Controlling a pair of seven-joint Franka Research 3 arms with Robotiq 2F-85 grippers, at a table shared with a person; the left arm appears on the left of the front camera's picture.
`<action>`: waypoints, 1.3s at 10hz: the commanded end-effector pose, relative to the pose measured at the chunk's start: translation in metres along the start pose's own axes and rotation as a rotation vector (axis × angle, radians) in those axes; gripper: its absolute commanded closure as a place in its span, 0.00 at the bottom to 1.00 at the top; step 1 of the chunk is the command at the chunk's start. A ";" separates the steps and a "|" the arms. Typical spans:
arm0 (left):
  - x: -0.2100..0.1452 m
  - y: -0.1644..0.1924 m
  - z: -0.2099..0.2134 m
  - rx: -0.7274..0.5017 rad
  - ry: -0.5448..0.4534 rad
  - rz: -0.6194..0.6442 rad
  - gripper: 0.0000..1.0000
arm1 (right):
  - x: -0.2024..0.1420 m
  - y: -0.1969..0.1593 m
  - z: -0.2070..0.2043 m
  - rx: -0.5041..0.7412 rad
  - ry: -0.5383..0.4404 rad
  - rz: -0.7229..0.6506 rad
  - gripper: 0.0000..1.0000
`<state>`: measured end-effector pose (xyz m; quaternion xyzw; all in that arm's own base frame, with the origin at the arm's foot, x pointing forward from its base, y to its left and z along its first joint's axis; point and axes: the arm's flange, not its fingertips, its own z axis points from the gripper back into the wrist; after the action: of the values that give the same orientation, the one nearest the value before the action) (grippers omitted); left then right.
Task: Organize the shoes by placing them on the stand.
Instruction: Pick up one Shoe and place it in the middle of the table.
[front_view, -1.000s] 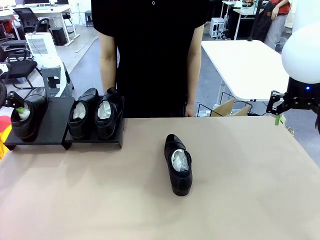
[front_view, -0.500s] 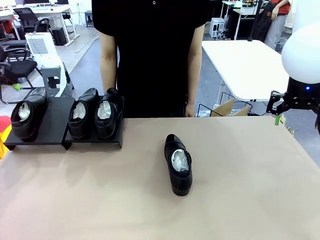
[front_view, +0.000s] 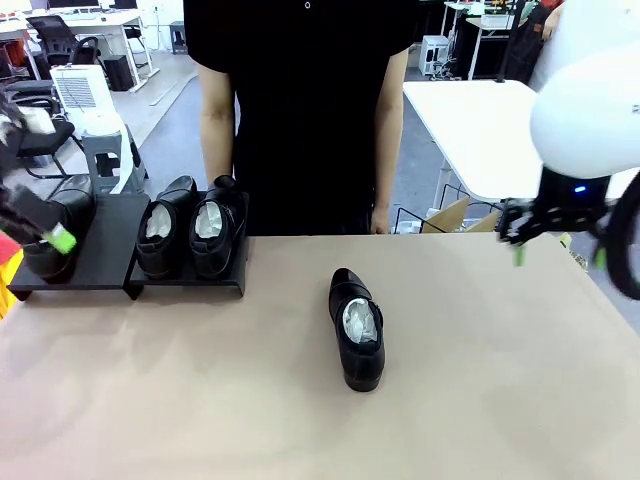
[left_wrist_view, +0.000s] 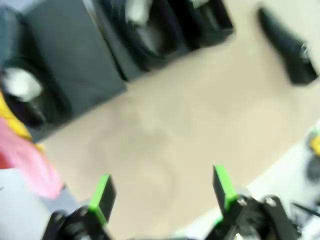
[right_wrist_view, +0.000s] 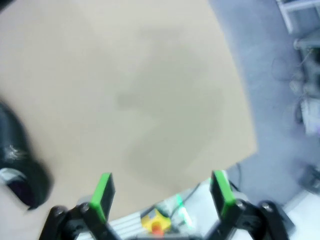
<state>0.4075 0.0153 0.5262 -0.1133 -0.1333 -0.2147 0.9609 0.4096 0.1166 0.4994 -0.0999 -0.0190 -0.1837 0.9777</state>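
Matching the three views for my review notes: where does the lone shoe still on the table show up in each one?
Front view: lone shoe at the table's centre, toe away from the camera.
Left wrist view: blurred, at the upper right.
Right wrist view: blurred, at the left edge.
Shared landmark: the tan table, seen under the shoe in all three.

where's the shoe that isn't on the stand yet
In the front view the loose shoe lies on the table near its middle, toe away from the camera, right of the stand.
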 end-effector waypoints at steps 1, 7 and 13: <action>0.007 -0.001 -0.006 0.008 0.158 -0.115 0.00 | -0.031 0.040 0.014 0.045 0.027 0.166 0.00; -0.002 -0.008 -0.014 -0.031 0.096 -0.046 0.00 | -0.059 0.098 -0.014 0.002 0.022 0.173 0.00; -0.002 -0.008 -0.014 -0.031 0.096 -0.046 0.00 | -0.080 0.192 -0.060 0.110 -0.001 0.352 0.00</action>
<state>0.4057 0.0052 0.5151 -0.1093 -0.0781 -0.2468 0.9597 0.4040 0.3021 0.4024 -0.0479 -0.0090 -0.0064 0.9988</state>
